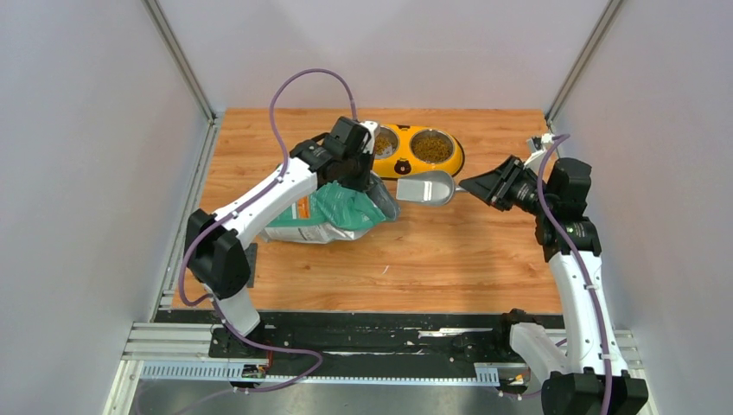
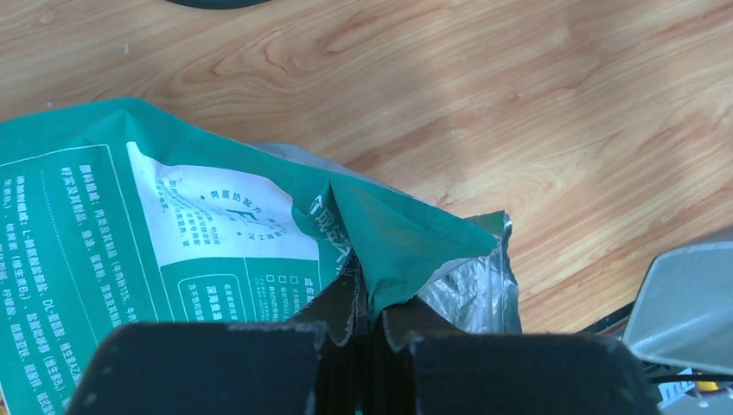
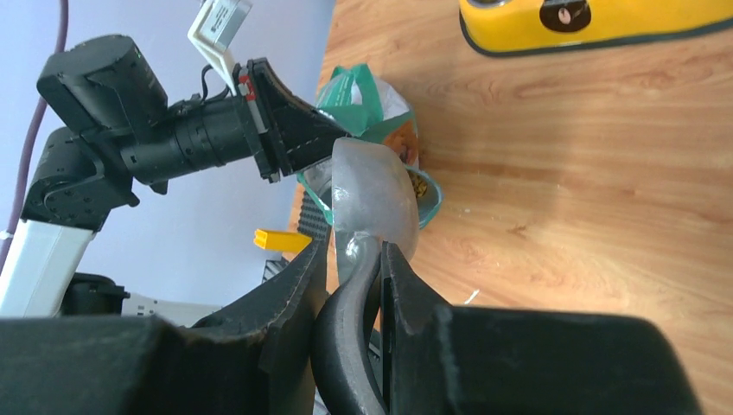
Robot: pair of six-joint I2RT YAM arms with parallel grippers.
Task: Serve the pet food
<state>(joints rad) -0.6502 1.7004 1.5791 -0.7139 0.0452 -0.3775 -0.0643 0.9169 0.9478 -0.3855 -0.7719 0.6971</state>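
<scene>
Both feeder (image 1: 393, 164) bowls hold pet food (image 1: 430, 148); more shows in pouch (image 1: 333, 212) mouth. Pouch lies lengthwise near-left of feeder, mouth toward it; Chinese print. Pouch lip pinched by left end effector (image 2: 370, 304); right end effector (image 3: 359, 259) clamps scoop (image 3: 372, 190) handle.
</scene>
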